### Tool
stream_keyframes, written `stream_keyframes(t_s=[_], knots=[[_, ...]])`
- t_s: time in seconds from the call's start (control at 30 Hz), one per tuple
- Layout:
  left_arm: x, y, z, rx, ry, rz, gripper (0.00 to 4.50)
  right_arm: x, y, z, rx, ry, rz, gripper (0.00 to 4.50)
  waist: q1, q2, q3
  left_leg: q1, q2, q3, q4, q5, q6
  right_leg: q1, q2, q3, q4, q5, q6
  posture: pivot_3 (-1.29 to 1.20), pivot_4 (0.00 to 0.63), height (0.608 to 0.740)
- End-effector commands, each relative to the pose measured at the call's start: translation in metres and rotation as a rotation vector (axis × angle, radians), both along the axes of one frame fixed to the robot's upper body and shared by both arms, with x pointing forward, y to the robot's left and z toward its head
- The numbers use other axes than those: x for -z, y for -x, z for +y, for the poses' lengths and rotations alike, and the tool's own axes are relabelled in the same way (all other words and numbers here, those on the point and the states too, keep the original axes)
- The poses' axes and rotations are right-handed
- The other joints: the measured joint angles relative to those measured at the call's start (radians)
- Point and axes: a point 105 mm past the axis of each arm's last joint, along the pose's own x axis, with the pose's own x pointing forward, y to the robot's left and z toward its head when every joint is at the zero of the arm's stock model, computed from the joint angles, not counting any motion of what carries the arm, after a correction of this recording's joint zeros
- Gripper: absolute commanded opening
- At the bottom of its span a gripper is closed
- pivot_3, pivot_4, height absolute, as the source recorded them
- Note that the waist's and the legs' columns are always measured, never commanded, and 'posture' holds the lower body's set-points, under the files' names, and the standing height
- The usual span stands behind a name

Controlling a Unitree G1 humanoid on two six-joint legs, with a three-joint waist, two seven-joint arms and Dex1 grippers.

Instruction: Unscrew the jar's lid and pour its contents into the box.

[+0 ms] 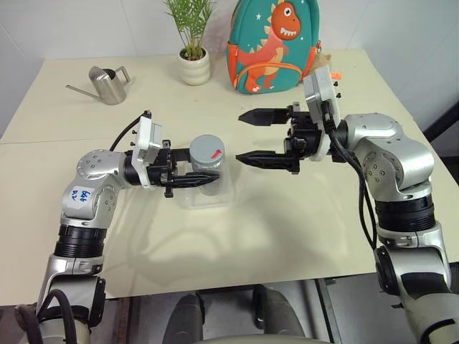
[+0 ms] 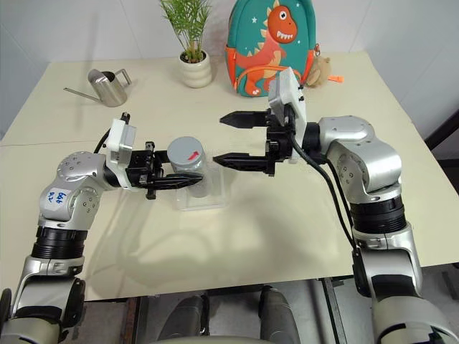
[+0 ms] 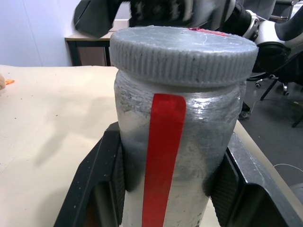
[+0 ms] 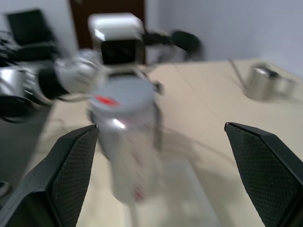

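The silvery jar [image 1: 206, 172] with a red band stands upright over the clear plastic box [image 1: 212, 198] on the table. Its grey lid [image 1: 207, 149], marked red on top, sits on the jar. My left gripper [image 1: 203, 179] comes in from the left and is shut on the jar's body; in the left wrist view its pads [image 3: 118, 182] press both sides of the jar [image 3: 189, 142] below the lid [image 3: 182, 52]. My right gripper [image 1: 244, 137] hangs open just right of the lid, pointing at it and apart from it. The contents are hidden inside the jar.
At the back of the table stand a steel watering can [image 1: 107, 84], a white plant pot [image 1: 194, 68] and a green dinosaur backpack [image 1: 274, 46]. The table's front edge [image 1: 237, 281] runs close below both arms.
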Motion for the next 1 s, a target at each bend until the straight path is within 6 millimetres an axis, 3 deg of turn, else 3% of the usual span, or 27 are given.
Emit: stream_keyframes(t_s=[0.03,0.27,0.47,0.8,1.0], knots=[[-0.011,0.0,0.001,0.001,-0.001,-0.048,1.88,-0.015,0.014,0.025,-0.063,-0.01,-0.072,4.47,-0.001,0.0,0.0,0.0,0.0,0.0,0.001,0.0,0.0,0.0,0.0,0.0,0.001,0.0,0.0,0.0,0.15,0.74],[-0.011,-0.001,-0.005,0.011,0.004,-0.044,1.88,-0.005,0.008,0.058,-0.027,0.057,-0.07,4.47,0.005,0.0,0.0,0.0,0.0,0.0,0.003,0.0,0.0,0.0,0.0,0.0,0.002,0.0,0.0,0.0,0.15,0.74],[-0.012,-0.002,-0.006,0.014,0.009,-0.044,1.88,-0.007,-0.001,0.066,0.024,0.049,-0.074,4.47,0.004,0.0,0.0,-0.001,0.0,0.0,0.003,-0.001,0.0,0.0,0.0,0.0,0.001,0.0,0.0,0.0,0.15,0.74],[-0.01,-0.001,-0.004,0.002,0.009,-0.04,1.88,-0.023,-0.018,0.037,0.127,-0.008,-0.08,4.47,0.002,0.0,0.0,-0.001,0.0,0.0,0.003,-0.001,0.0,0.0,0.0,0.0,0.001,0.0,0.0,0.0,0.15,0.74],[-0.009,0.0,-0.003,-0.008,0.011,-0.041,1.88,-0.023,-0.023,0.005,0.189,-0.026,-0.062,4.47,0.005,0.0,0.0,-0.001,0.0,0.0,0.003,-0.001,0.001,0.0,0.0,0.0,0.001,0.0,0.0,0.0,0.15,0.74]])
